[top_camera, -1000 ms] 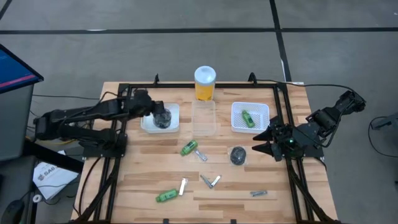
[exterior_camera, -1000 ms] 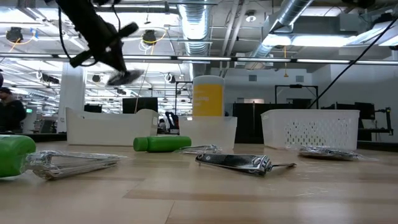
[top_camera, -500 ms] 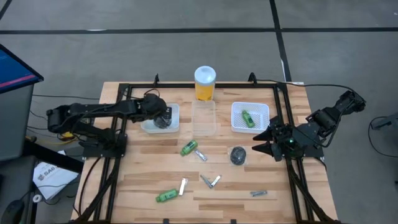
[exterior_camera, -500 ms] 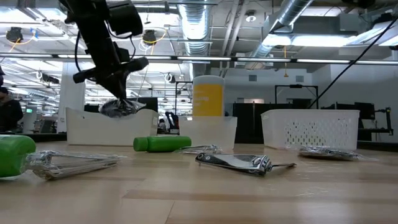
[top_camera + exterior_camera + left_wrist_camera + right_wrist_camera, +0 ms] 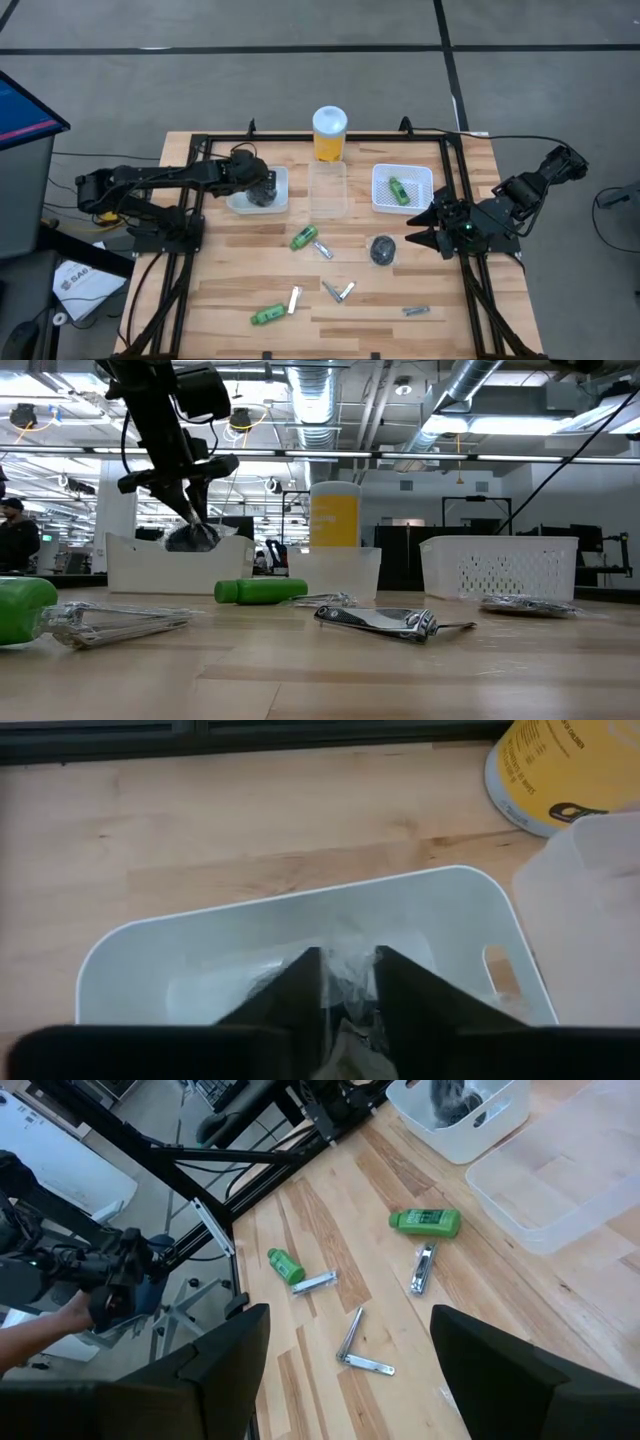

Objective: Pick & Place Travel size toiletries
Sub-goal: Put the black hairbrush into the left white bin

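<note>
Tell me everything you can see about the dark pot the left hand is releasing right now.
The dark pot is a small grey-black round item wrapped in crinkly clear film. The left hand is releasing it from above, fingers opening on either side of it. It sits at the rim of the white tray at the table's left rear, partly inside. Whether it touches the tray floor cannot be seen. No label or lid detail is readable.

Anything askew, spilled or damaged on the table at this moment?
Nothing spilled or broken. Green bottles, nail clippers and a dark pot lie loose on the table, unsorted. The left tool is releasing a wrapped item over the white tray.
</note>
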Available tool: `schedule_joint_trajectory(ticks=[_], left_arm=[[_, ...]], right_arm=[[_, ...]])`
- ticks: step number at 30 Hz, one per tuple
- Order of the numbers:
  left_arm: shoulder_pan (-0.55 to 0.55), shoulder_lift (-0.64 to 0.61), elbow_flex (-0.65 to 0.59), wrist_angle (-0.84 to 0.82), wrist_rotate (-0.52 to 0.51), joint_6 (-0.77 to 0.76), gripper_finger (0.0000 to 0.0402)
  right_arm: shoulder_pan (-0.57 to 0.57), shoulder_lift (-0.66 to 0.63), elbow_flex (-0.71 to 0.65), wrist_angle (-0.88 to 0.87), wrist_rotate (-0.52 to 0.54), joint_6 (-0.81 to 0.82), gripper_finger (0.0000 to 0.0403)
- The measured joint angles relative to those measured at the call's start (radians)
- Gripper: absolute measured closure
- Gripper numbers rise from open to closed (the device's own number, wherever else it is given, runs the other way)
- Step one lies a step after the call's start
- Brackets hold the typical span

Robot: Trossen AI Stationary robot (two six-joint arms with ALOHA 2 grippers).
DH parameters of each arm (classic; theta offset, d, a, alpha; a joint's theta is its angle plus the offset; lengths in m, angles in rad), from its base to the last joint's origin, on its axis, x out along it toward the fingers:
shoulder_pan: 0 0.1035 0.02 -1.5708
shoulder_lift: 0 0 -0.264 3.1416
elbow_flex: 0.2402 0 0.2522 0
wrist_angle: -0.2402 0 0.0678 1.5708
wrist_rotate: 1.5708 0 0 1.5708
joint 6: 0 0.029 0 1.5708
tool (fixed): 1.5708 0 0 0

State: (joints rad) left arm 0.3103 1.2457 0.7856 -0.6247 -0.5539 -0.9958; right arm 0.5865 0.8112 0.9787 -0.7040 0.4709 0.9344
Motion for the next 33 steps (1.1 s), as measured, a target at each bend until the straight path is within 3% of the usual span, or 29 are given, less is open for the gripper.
schedule_joint_trajectory(ticks=[5,11,18,24,33], left_arm=[[0.000,-0.021,0.000,0.007,0.001,0.030,0.0223],[-0.019,-0.135,0.000,0.074,0.100,0.054,0.0163],[-0.137,-0.328,0.000,0.156,0.208,0.121,0.0172],[-0.291,-0.480,0.000,0.153,0.217,0.135,0.0192],[-0.422,-0.534,0.000,0.151,0.209,0.131,0.0197]], right_arm=[[0.000,0.000,0.000,0.000,0.000,0.000,0.0132],[0.000,0.000,0.000,-0.004,0.001,0.018,0.0132],[-0.003,0.025,0.000,-0.092,0.002,0.224,0.0132],[-0.027,0.112,0.000,-0.233,-0.007,0.420,0.0132],[-0.156,0.290,0.000,-0.394,-0.108,0.676,0.0132]])
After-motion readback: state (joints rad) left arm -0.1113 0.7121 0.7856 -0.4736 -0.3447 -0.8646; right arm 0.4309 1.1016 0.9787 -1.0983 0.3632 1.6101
